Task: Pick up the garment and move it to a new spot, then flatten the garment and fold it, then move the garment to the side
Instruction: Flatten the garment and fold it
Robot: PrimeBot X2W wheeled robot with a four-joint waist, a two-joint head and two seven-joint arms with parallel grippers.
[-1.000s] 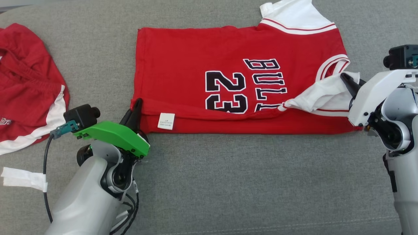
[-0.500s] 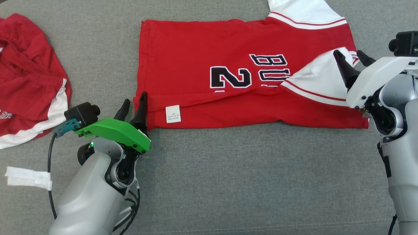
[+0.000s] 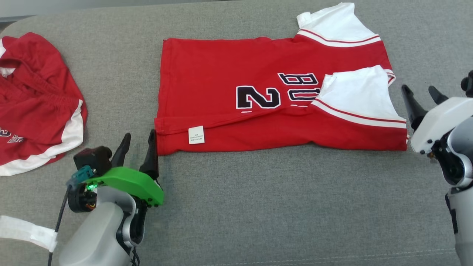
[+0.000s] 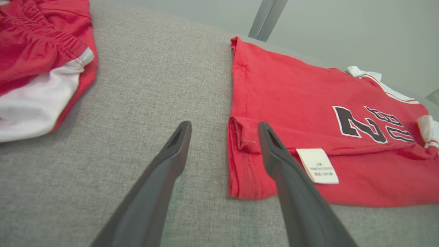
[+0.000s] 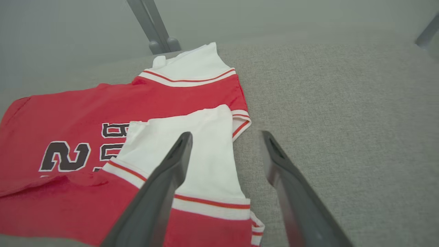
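1. The red jersey [image 3: 207, 81] lies on the grey cushion [image 3: 258, 203], its near edge folded over.
2. Our left gripper [image 3: 139, 133] and right gripper [image 3: 418, 88] stand with jaws spread, holding nothing.
3. We judge it light and limp; we would pinch its end corners.

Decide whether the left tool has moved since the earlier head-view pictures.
Yes. Judged against the red shorts, the left tool has drawn back toward the robot, away from the red jersey corner, and now stands open.
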